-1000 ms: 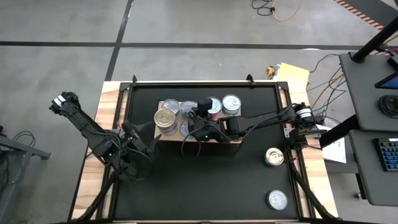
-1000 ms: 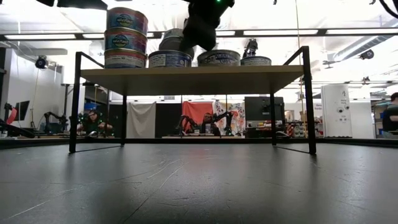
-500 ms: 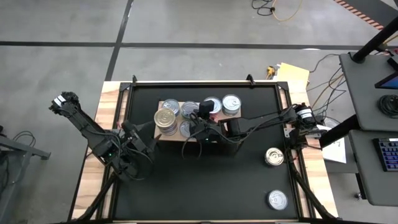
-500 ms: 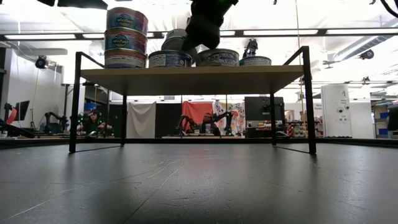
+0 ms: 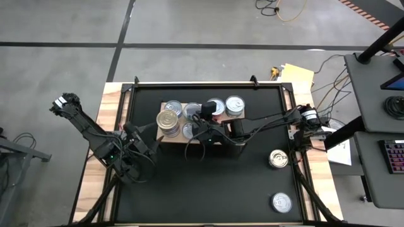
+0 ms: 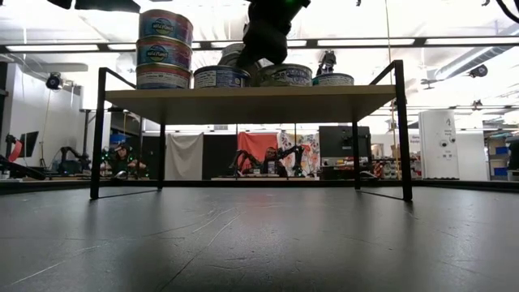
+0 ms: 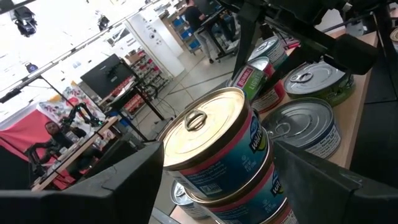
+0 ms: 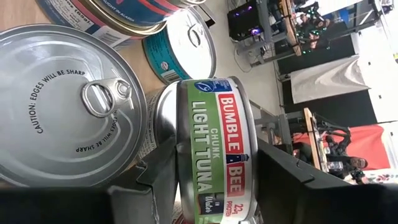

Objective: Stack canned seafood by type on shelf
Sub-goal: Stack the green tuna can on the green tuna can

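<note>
My right gripper [image 8: 214,171] pinches a green-labelled round tin [image 8: 214,146] reading "BUMBLE BEE CHUNK LIGHT TUNA" on its edge above the light-wood shelf [image 5: 172,140]. Neighbouring silver lid [image 8: 71,106]: "CAUTION: EDGES WILL BE SHARP". My left gripper [image 7: 214,186] is spread beside the blue-labelled can stack [image 7: 221,155].

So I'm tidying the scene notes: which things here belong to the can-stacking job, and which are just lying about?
Job:
- shelf
- three-can stack
- Bumble Bee light tuna can between the right gripper fingers
- two cans on the black mat
- left gripper, open, by the stack

Lying about:
- yellow paper
- orange cable
</note>
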Robot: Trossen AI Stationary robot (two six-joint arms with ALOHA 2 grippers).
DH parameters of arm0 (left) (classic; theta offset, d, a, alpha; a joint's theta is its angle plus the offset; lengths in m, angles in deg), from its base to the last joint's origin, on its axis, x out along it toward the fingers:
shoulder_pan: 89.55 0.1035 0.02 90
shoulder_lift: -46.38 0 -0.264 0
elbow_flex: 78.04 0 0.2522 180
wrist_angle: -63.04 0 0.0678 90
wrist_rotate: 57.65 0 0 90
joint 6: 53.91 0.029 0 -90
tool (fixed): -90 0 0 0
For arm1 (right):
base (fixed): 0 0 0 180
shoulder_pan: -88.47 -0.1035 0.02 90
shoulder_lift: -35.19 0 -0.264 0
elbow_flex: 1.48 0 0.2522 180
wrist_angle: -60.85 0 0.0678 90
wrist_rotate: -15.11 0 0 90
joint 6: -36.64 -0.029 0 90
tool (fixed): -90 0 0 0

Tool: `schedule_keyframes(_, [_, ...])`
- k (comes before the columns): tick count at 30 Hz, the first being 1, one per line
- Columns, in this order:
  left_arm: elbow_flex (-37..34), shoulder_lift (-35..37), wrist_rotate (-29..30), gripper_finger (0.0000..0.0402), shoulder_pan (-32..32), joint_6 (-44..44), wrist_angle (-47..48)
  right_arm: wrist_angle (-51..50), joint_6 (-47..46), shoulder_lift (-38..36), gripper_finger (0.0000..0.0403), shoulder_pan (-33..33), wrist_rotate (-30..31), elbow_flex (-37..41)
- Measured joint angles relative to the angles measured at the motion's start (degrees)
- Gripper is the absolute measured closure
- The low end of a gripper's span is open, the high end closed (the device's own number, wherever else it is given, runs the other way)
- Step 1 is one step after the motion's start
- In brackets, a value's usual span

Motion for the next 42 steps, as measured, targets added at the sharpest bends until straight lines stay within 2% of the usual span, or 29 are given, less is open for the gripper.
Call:
schedule_keyframes(9, [-0.02,0.00,0.02,0.0119,0.00,0.00,0.09,0.31,0.68,0.00,0.0238,0.08,-1.41,0.00])
schedule_keyframes(16, [-0.04,0.00,0.02,0.0119,0.00,0.00,0.11,0.46,-1.78,0.00,0.0220,0.60,-5.05,0.00])
schedule_keyframes(29, [-0.09,0.00,0.02,0.0119,0.00,-0.02,0.28,0.37,-0.13,0.04,0.0193,1.16,-4.54,-0.45])
schedule_keyframes(42, [-0.13,0.00,0.02,0.0119,0.00,-0.04,0.28,-0.39,-2.51,0.04,0.0143,1.89,-5.20,-2.12])
